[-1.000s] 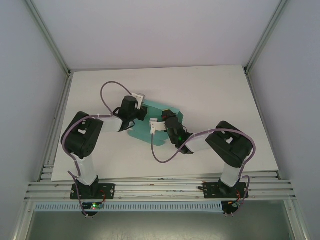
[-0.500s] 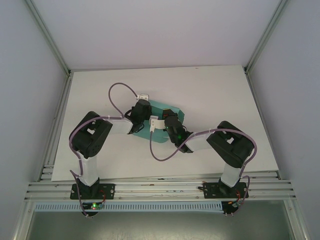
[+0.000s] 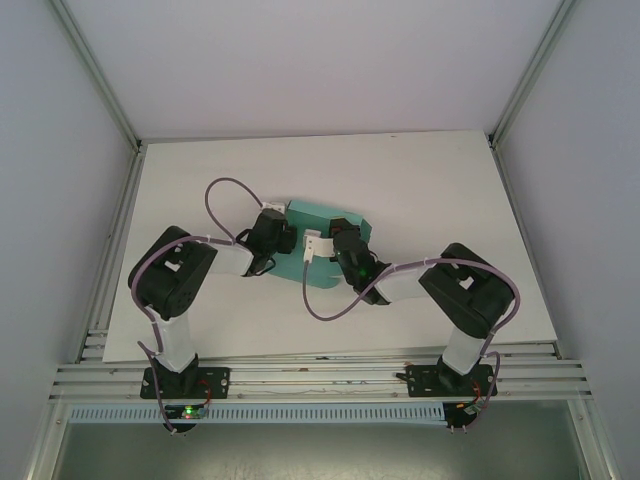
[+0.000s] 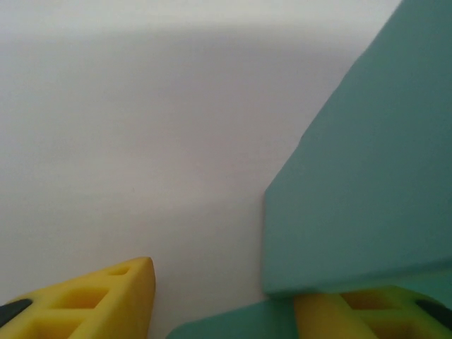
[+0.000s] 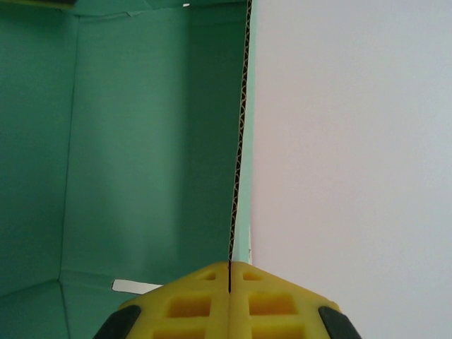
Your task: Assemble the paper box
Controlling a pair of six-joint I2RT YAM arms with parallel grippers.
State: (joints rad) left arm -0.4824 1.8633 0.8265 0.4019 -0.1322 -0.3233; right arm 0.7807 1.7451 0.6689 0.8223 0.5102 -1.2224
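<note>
Both arms bend inward over the worktop [image 3: 430, 190], the right claw [image 5: 229, 272] clenched on an upright wall edge of the teal paper box [image 3: 320, 215], the left claw [image 4: 222, 286] spread wide at its other side.

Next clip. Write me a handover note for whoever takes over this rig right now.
Right gripper: shut on the edge of an upright wall of the paper box.
Left gripper: open, low at the box's left side, one finger partly behind the card, gripping nothing.
Box: on the table, between both grippers.
Done: some panels raised along their creases.
Left: fold up the remaining walls and flaps, then close it.
</note>
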